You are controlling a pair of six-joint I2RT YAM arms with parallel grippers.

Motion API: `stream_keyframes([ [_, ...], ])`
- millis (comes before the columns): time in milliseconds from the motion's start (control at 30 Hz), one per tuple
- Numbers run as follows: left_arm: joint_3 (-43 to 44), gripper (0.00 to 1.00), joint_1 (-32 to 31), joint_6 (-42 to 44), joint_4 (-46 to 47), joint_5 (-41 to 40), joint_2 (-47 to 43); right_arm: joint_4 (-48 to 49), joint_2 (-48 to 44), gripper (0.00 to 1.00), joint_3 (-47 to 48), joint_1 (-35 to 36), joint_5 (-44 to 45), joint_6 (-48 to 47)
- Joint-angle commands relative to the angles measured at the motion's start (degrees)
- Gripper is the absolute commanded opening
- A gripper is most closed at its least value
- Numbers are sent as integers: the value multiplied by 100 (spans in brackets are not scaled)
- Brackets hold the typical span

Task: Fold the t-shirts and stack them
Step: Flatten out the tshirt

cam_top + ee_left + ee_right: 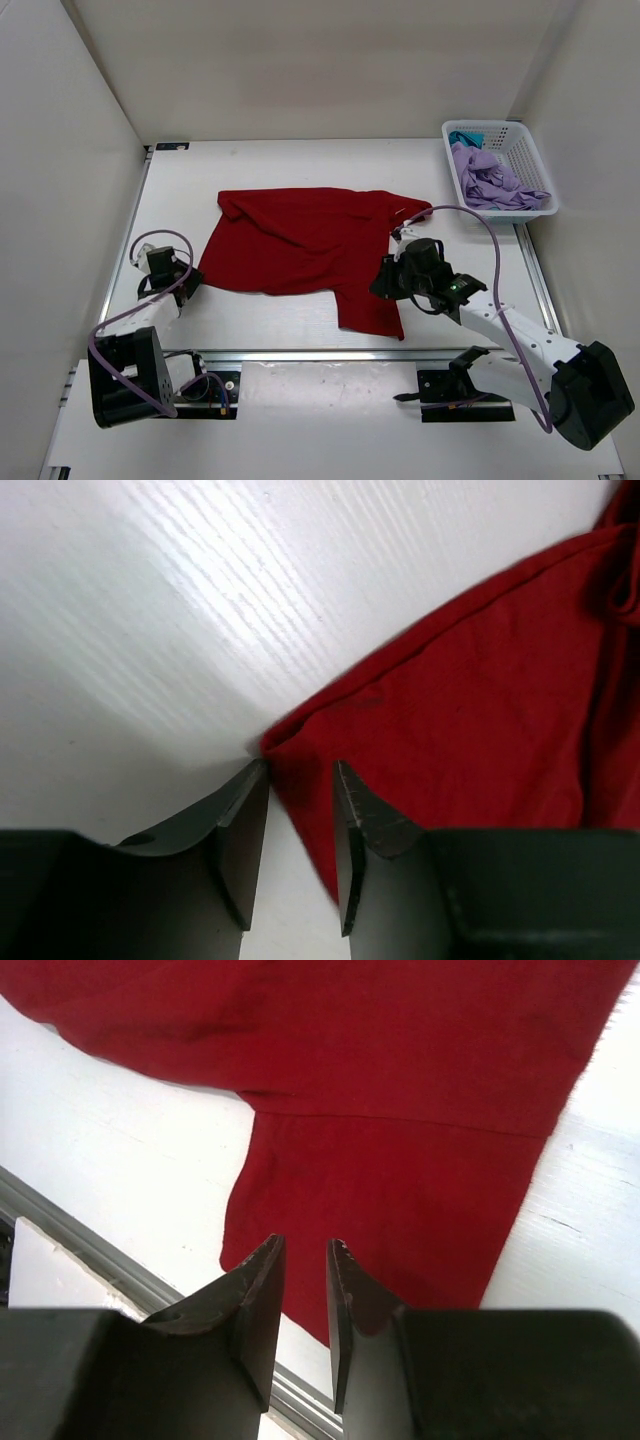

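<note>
Dark red t-shirt (pixel 300 250) flat on table (pixel 290 325), mid-frame in top view, long axis left-right | left gripper (pixel 300 770) at its lower-left corner, jaws narrow, hem between, unclamped; right gripper (pixel 305 1245) over lower-right sleeve, jaws narrow, empty | lavender t-shirt (pixel 492 182), teal t-shirt (pixel 465 137) in basket (pixel 528 150), upper right; nothing seems to obstruct

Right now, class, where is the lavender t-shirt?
In the top view the lavender t-shirt lies bunched in the white basket at the far right corner of the table, the teal t-shirt behind it.
</note>
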Motion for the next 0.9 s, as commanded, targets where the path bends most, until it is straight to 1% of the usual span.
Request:
stream_keyframes([
  [0, -68, 42, -71, -148, -86, 193, 222, 308, -47, 22, 37, 12, -60, -42],
  [67, -129, 39, -124, -200, 45, 193, 249, 308, -65, 22, 28, -14, -86, -59],
  [233, -173, 16, -115, -227, 177, 211, 231, 273, -135, 26, -16, -85, -69, -34],
  [300, -121, 5, -98, -218, 204, 194, 214, 203, -179, 31, -77, -198, -16, -42],
  [367, 2, 0, -98, -139, 143, 158, 188, 28, -266, 37, -103, -278, 158, 19],
  [400, 151, 0, -115, -52, 116, 167, 170, -156, -302, 40, -156, -304, 212, 54],
  [433, 213, 0, -98, 36, 99, 167, 135, -244, -337, 40, -122, -374, 273, 124],
  [567, 925, 0, -466, 387, -209, -79, -76, -903, -600, 42, -217, -664, 695, 274],
  [633, 1224, 0, -485, 467, -235, -71, -137, -1027, -592, 41, -235, -866, 670, 275],
  [733, 1374, 0, -186, 441, -157, 289, -68, -966, -180, 42, 45, -1183, 521, 196],
  [800, 1391, 0, 77, 397, -51, 509, 72, -931, 477, 43, 509, -1280, 337, -23],
  [867, 1575, 0, 130, 458, -68, 641, 317, -852, 1039, 43, 878, -1271, 388, -173],
])
